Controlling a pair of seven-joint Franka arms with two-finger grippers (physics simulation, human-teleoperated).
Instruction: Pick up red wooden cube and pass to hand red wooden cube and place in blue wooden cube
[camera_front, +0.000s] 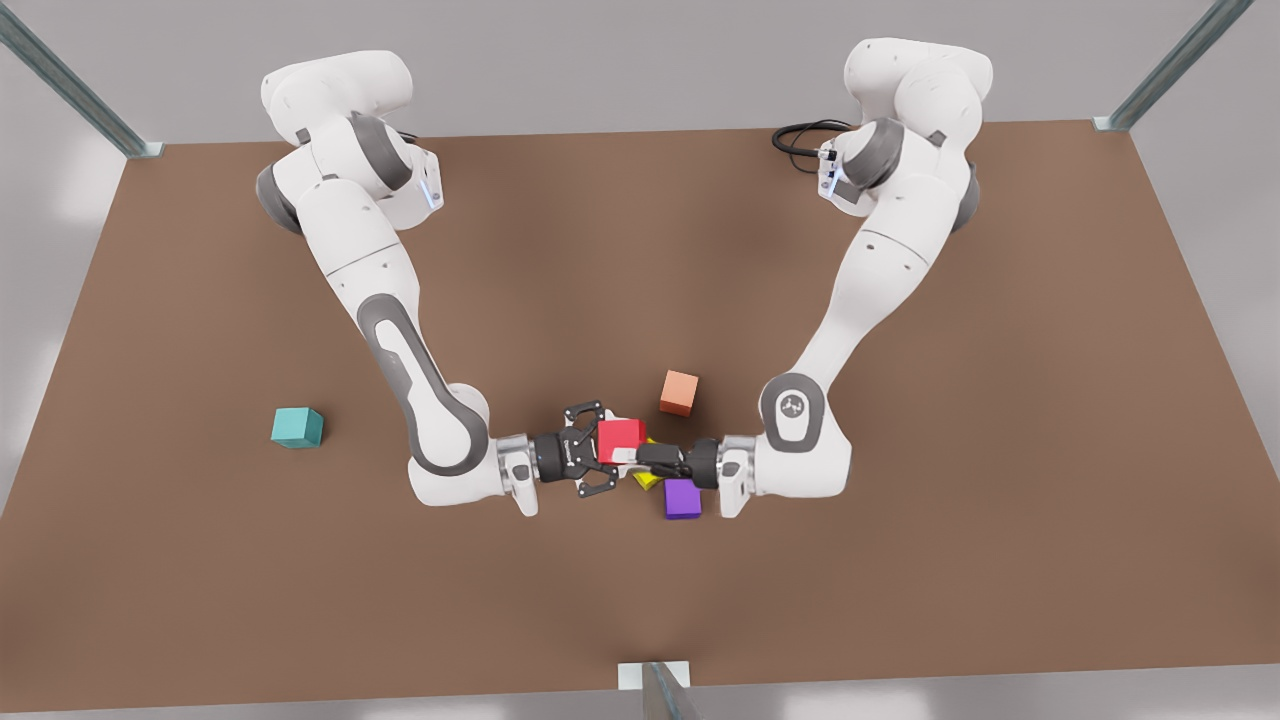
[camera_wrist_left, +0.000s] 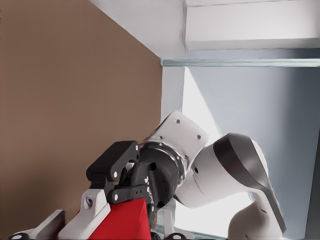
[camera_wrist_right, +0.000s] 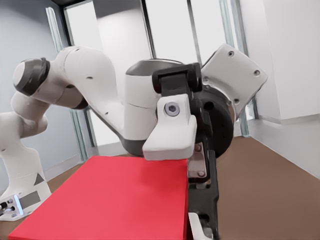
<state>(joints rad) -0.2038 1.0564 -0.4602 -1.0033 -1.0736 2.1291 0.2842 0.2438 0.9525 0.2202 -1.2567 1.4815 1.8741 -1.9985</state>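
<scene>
Left gripper (camera_front: 632, 457) pinches the red wooden cube (camera_front: 622, 435) above mid-counter, facing the right gripper (camera_front: 603, 448).
Reaching in from the front view's right, it clamps the bright red, plain, flat-faced cube clear of the brown counter (camera_front: 900, 600). The right gripper's fingers are spread wide beside the cube. A yellow block (camera_front: 647, 480) and purple cube (camera_front: 682, 498) lie underneath, an orange cube (camera_front: 679, 392) just beyond, and the teal blue wooden cube (camera_front: 297, 427) far left.

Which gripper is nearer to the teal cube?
Right. The right gripper is on the red cube side facing the teal cube; the left gripper holds it from the far side.
</scene>
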